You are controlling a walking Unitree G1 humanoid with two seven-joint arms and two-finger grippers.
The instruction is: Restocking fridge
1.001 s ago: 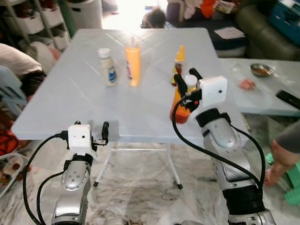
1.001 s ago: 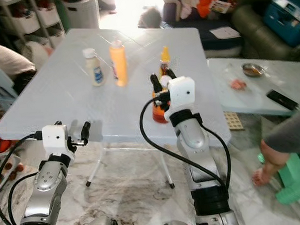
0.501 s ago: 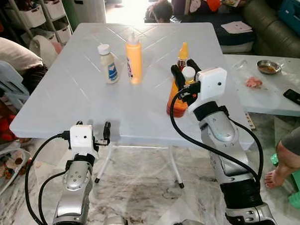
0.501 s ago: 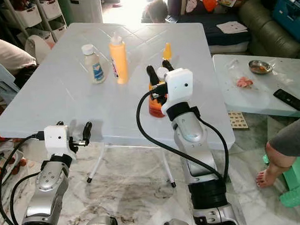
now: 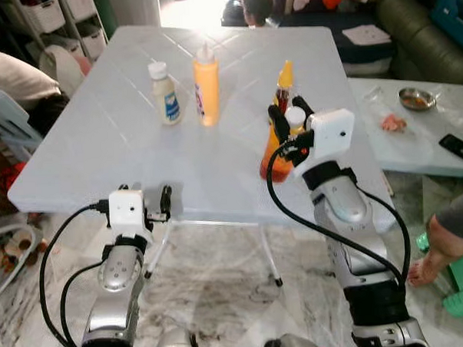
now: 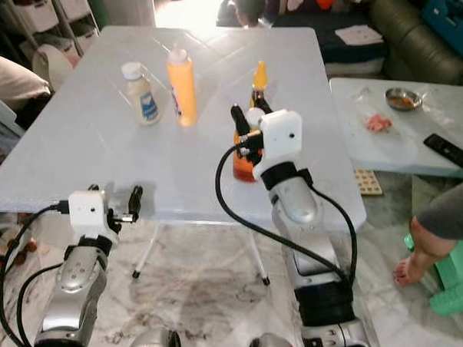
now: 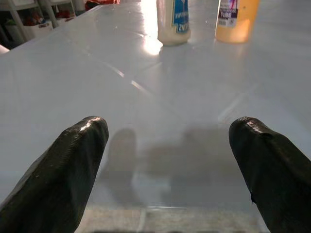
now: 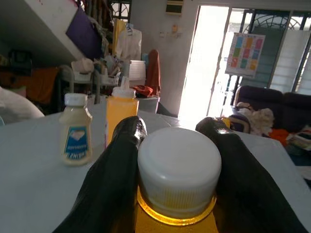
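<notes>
My right gripper (image 8: 175, 174) has its two black fingers (image 8: 114, 179) pinched on the neck of the orange bottle (image 5: 274, 158), just under its white cap (image 8: 179, 167), and the wrist view puts the cap square between them. The bottle stands near the front right part of the white table (image 5: 100, 148), with a slim yellow-capped sauce bottle (image 5: 283, 85) just behind it. I judge the step in hand to be lifting this bottle off for the fridge. The hold sits high on the bottle, so the heavy body hangs below the fingers. I want a straight, slow rise, wrist level, so it neither swings nor knocks the sauce bottle behind. A firm squeeze matters, since the neck is smooth plastic and could slip.

My left gripper (image 7: 172, 160) hovers at the table's near edge, fingers spread wide with nothing between them. Further back stand the mayonnaise bottle (image 5: 165, 103) and the tall orange squeeze bottle (image 5: 206, 92), side by side but apart. A person's foot (image 5: 428, 266) is on the floor to my right, so I should turn away with care.
</notes>
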